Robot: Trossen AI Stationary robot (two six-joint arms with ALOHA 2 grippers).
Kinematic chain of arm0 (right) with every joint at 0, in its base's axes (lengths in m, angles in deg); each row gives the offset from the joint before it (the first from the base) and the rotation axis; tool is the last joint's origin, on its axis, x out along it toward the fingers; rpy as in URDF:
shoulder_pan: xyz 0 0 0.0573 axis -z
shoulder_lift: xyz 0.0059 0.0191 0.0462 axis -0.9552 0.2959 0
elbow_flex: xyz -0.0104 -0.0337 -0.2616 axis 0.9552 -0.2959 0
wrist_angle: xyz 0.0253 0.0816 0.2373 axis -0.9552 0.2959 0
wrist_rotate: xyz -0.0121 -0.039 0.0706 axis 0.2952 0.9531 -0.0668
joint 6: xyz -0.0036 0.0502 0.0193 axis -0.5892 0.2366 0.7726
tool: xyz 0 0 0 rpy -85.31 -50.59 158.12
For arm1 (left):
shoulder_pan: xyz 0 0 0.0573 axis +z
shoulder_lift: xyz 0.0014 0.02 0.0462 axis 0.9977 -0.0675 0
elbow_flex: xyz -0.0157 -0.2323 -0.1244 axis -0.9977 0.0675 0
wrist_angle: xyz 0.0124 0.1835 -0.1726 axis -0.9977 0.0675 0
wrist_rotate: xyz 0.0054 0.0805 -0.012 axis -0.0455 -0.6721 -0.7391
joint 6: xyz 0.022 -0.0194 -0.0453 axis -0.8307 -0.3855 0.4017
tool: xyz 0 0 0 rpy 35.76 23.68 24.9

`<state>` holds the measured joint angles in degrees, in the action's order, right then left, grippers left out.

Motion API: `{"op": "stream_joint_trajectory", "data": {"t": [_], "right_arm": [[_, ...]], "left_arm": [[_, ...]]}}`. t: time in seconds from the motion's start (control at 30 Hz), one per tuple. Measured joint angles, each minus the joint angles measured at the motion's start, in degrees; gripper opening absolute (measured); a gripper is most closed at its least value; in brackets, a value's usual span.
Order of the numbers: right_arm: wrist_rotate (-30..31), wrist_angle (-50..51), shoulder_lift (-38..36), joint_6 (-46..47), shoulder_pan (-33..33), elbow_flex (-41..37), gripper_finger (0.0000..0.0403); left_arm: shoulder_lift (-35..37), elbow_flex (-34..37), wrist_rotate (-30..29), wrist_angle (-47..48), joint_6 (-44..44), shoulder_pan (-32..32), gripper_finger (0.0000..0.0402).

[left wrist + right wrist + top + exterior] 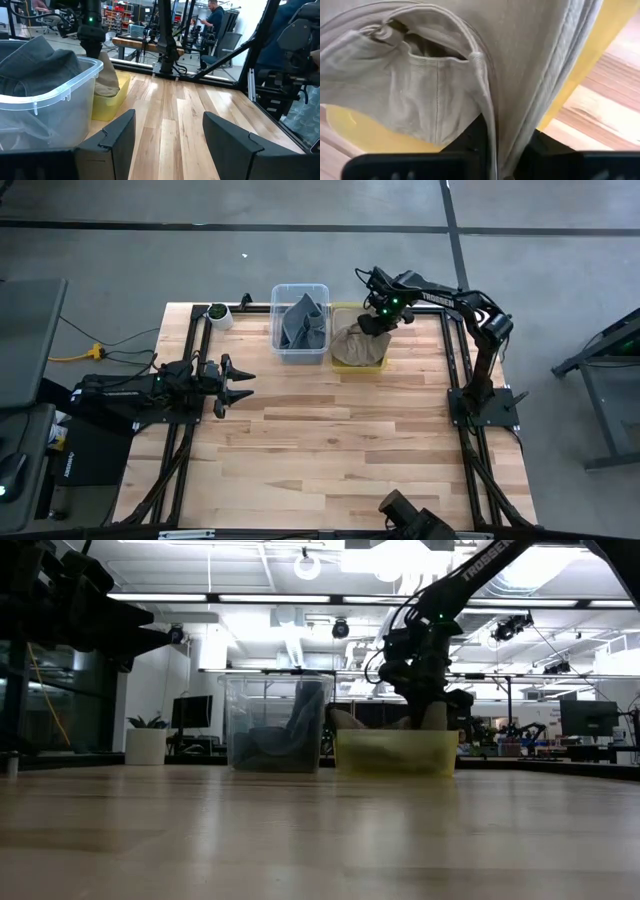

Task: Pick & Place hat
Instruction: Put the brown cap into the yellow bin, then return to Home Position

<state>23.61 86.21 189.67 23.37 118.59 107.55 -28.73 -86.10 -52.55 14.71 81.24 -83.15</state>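
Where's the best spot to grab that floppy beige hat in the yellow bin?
Probably from above, pinching a raised fold of the beige hat. It is soft and crumpled, heaped above the yellow bin, whose walls block the sides. The right gripper is doing that, shut on a fabric fold.

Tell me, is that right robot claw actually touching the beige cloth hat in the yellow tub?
Touching. In the right wrist view the right gripper has its dark fingers pressed on a fold of the beige cloth hat, over the yellow tub.
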Motion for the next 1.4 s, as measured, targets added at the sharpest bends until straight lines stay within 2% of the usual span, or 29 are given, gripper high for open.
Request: {"op": "stream_joint_trajectory", "data": {"t": [0.23,0.73,1.1,1.4], "right_arm": [[0.39,-0.03,-0.26,-3.29,0.04,0.00,0.0089],[0.00,1.42,-1.02,-11.89,0.68,0.00,0.0192],[3.10,4.28,-7.86,-18.03,2.34,0.00,0.0202],[3.26,6.29,-17.60,-23.51,1.84,0.00,0.0201]], "left_arm": [[0.00,0.00,0.00,0.00,0.01,0.00,0.0209],[0.00,0.00,0.00,0.00,0.00,0.00,0.0209],[0.00,0.00,0.00,0.00,0.00,0.00,0.0209],[0.00,0.00,0.00,0.00,-0.01,0.00,0.0209]]}}
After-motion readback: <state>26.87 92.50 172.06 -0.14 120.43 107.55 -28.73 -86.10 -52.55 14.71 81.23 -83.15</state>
